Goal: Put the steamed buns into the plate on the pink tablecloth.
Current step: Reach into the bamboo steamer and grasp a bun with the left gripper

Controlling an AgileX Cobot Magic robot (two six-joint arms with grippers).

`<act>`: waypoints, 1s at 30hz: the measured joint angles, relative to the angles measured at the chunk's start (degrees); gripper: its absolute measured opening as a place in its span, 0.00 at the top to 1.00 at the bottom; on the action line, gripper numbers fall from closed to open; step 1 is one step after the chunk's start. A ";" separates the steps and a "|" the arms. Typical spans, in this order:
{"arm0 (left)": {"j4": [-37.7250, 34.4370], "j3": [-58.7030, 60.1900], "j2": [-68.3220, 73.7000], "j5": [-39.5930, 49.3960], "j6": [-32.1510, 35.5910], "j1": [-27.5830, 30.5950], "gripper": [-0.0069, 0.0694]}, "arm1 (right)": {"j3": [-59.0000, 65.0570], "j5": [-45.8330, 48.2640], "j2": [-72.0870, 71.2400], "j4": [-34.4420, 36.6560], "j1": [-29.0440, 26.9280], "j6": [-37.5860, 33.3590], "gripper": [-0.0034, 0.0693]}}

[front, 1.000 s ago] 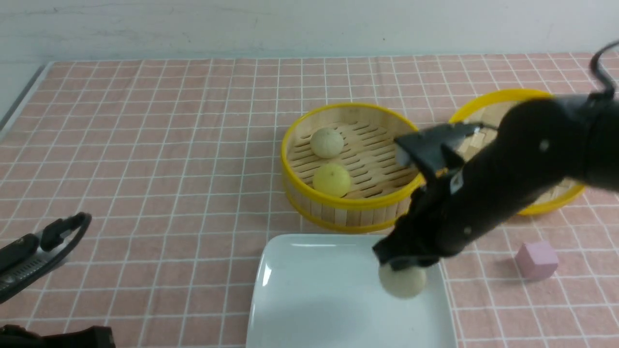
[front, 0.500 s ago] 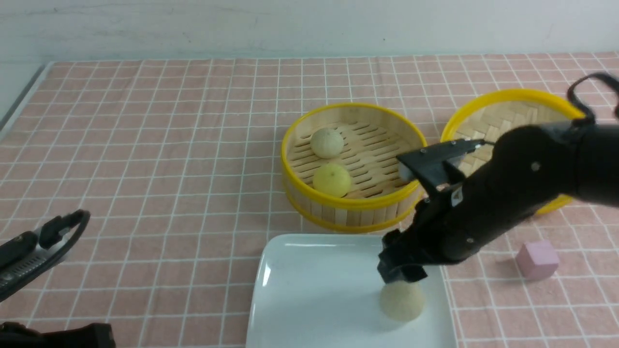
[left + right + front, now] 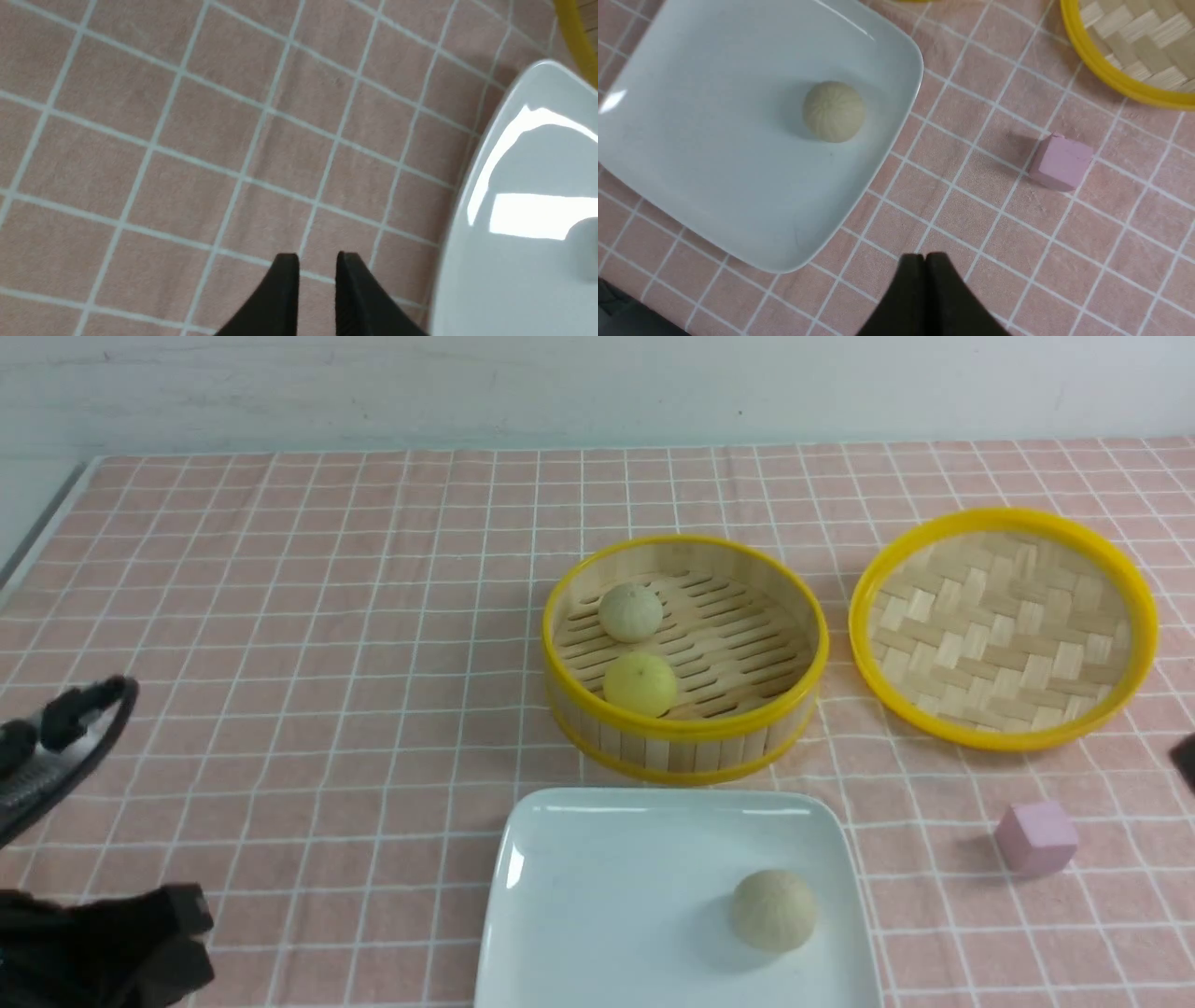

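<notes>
**One down, two to go**

Nearest me, the left pincer (image 3: pixel 317 257) shows a narrow gap, empty, over the pink tablecloth (image 3: pixel 327 616) at 9 o'clock of the plate (image 3: pixel 579 896). The right pincer (image 3: pixel 926 257) has its tips pressed together, empty. On the plate, one beige bun (image 3: pixel 773 910) sits at 2 to 3 o'clock. Beyond, at the plate's 12, the steamer (image 3: pixel 686 733) holds the yellow bun (image 3: pixel 640 683) at 7 and a second beige bun (image 3: pixel 631 611) at 10. They look light, soft and roll-prone; I'd pinch gently across the widest girth, from above.
</notes>
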 joint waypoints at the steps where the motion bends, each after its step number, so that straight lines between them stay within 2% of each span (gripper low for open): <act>1: -1.87 -2.01 1.11 0.26 1.32 0.00 0.69 | 1.31 0.19 -4.44 -0.08 0.00 0.00 0.97; 4: -7.60 -7.64 5.66 2.14 6.25 -0.12 0.64 | 6.46 -1.35 -14.05 -1.10 0.00 0.00 0.97; 8: -13.03 -14.00 12.78 3.28 12.21 -2.70 0.57 | 14.44 -8.47 -22.92 -2.27 0.00 0.00 0.97; 9: -14.68 -17.70 17.62 2.93 14.34 -6.39 0.55 | 19.24 -12.18 -26.38 -2.42 0.00 0.00 0.97; 11: -14.93 -20.36 21.02 2.51 14.95 -8.66 0.54 | 21.69 -14.46 -27.65 -2.66 0.00 0.00 0.97; 12: -14.93 -23.19 24.53 1.81 15.44 -12.06 0.53 | 24.72 -16.54 -28.66 -2.97 0.00 0.00 0.97; 15: -11.94 -31.35 33.48 0.02 14.84 -19.29 0.53 | 29.31 -19.12 -28.80 -3.35 0.00 0.00 0.97; 19: -3.44 -43.81 45.43 -1.72 8.39 -26.76 0.51 | 30.52 -20.18 -28.66 -3.35 0.00 0.00 0.97; 24: 6.46 -58.46 58.71 -1.02 1.34 -31.84 0.42 | 30.52 -20.60 -28.66 -3.29 0.00 0.00 0.96; 27: 11.99 -66.74 66.56 0.10 -0.20 -33.14 0.36 | 30.57 -20.64 -28.66 -3.29 0.00 0.00 0.96; 30: 14.79 -72.83 72.74 1.62 -0.55 -33.25 0.34 | 30.57 -20.64 -28.66 -3.29 0.00 0.00 0.95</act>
